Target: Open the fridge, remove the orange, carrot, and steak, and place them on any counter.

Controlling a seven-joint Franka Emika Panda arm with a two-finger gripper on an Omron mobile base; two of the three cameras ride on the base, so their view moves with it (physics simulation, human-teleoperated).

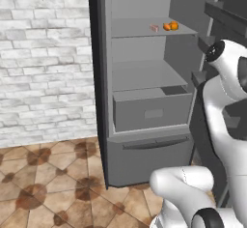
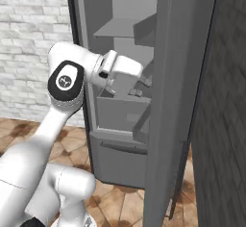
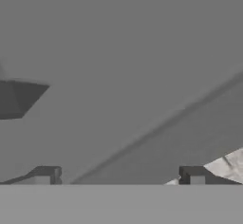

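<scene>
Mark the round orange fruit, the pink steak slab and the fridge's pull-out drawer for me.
Round bright orange fruit [image 1: 173, 25]: left base view, its rounded top.
Pinkish-red steak slab [image 1: 154, 28]: left base view, its front face.
Light grey fridge drawer [image 1: 153, 112]: left base view, its front panel.

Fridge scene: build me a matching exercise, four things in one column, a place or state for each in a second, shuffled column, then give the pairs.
Things:
1. Tall dark grey fridge
2. Small round bright orange fruit
3. Small flat pinkish-red steak
4. Two-finger tool

Places or states:
A. Left part of the upper shelf, apart from the other food
B. Door swung open
C. Fingers spread wide, nothing between them
D. Right end of the upper shelf

Pairs: 1-B, 2-D, 3-A, 4-C
</scene>
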